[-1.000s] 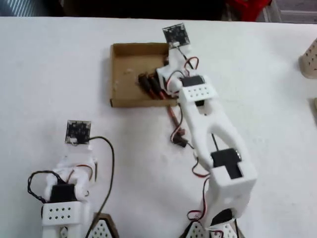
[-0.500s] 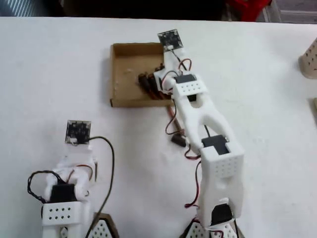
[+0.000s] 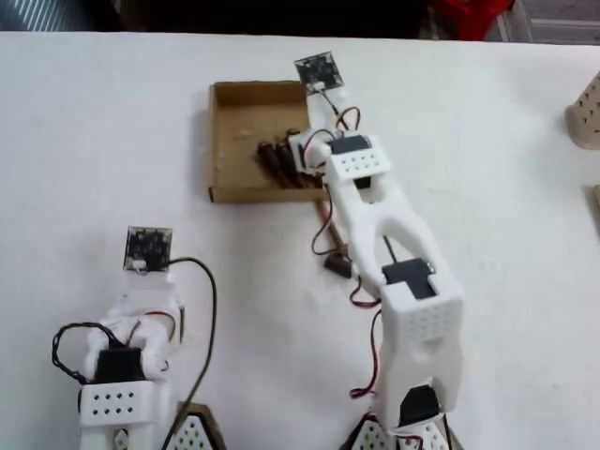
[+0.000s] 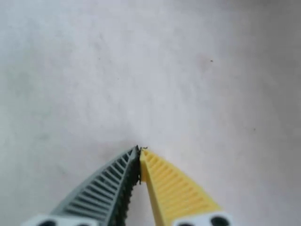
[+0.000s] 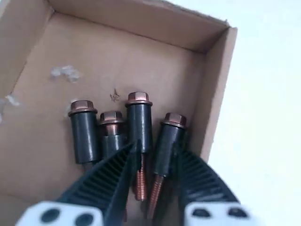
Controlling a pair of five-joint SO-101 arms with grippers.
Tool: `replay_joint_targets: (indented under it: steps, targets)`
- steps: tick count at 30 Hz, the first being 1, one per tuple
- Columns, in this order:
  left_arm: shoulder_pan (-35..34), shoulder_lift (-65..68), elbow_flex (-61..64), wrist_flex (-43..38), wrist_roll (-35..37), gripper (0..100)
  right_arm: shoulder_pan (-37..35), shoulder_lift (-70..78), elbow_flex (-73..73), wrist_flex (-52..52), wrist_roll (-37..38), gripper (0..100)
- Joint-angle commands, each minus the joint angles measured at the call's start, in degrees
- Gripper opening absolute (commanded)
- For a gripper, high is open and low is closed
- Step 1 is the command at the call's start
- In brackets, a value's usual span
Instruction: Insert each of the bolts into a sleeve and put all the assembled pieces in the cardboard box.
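The cardboard box (image 3: 225, 94) sits at the table's back centre. Several assembled pieces, black sleeves with copper bolts, lie side by side on its floor (image 5: 113, 134). My right gripper (image 5: 157, 150) hangs open inside the box by its right wall, its fingers (image 5: 117, 174) straddling the rightmost piece (image 5: 167, 139), which rests on the cardboard. In the high view the right arm (image 3: 375, 216) stretches from the front edge to the box. My left gripper (image 4: 140, 151) is shut on nothing, pointing at bare white table near the front left.
The left arm (image 3: 127, 375) stays folded at the front left with its black cable looping beside it. A tan perforated block (image 3: 586, 112) stands at the right edge. Loose red and black wires (image 3: 337, 258) hang under the right arm.
The right arm has shifted slightly left, its gripper still by the box's right wall. The left arm has not moved.
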Motion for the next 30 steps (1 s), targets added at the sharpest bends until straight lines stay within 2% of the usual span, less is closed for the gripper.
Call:
replay_joint_targets:
  steps: [1,12,18,23,30]
  targets:
    - [-0.6,-0.3,-1.6,0.4,-0.5,2,0.4,-7.7,-2.1,5.2,0.2,1.6]
    - [-0.7,-0.3,-1.6,0.3,-0.5,2,-2.7,-19.9,-2.1,34.9,0.4,1.7]
    - [-0.7,-0.3,-1.6,0.3,-0.5,2,-2.5,-25.0,-1.3,46.6,0.4,1.7]
    - [-0.7,-0.3,-1.6,0.3,-0.5,2,-2.2,-32.9,10.8,45.3,0.4,1.7]
    - [-0.7,-0.3,-1.6,0.3,-0.5,2,-1.6,-46.0,33.1,31.4,0.4,2.0]
